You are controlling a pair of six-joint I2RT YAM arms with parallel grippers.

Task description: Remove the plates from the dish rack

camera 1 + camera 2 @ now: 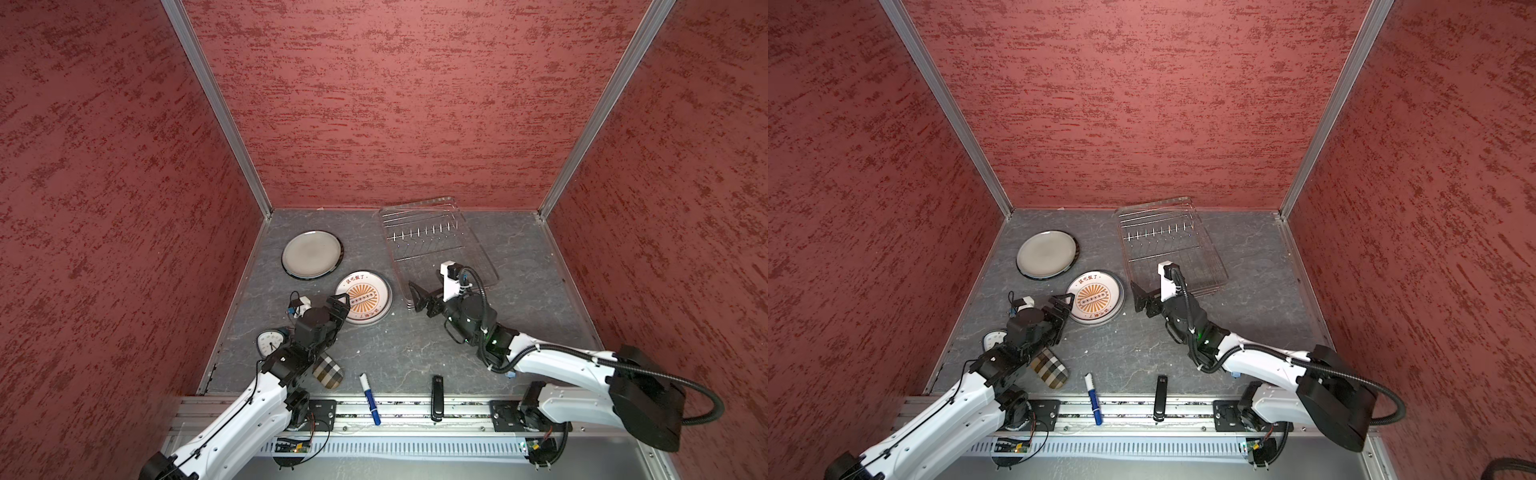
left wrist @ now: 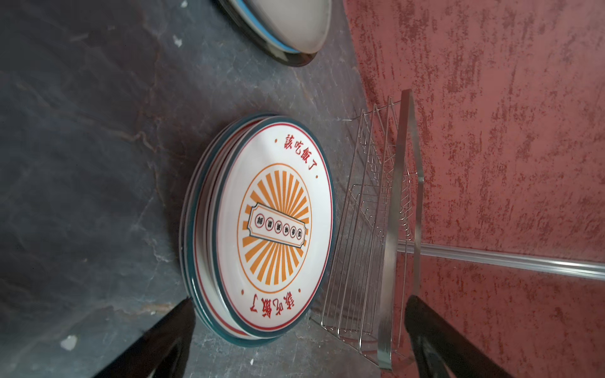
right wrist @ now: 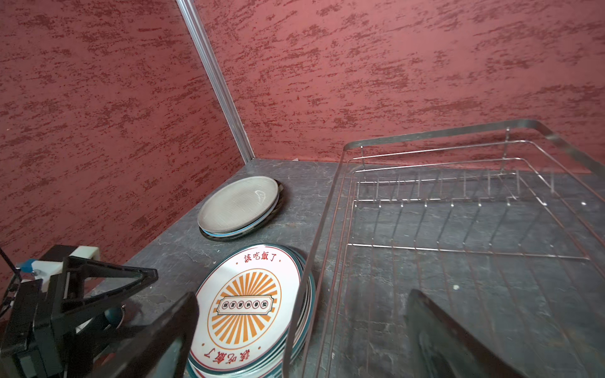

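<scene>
The left gripper and right gripper gape wide, empty. Stacked white ceramic plates with orange sunburst centres lie between them on the dark grey table, left of the silver wire dish rack. The round grey dark-rimmed plates sit farther back, leftward.

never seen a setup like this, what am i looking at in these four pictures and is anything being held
Two robot arms work over a grey table inside red walls. Two pictures look down from overhead; the other two come from a camera on each wrist. Each arm ends in a two-fingered tool: the left tool and right tool are open, holding nothing. The dish rack holds no plates; they lie in two stacks, the sunburst plates and a grey-topped stack. Near the arms: a clock, checked pouch, blue marker.
</scene>
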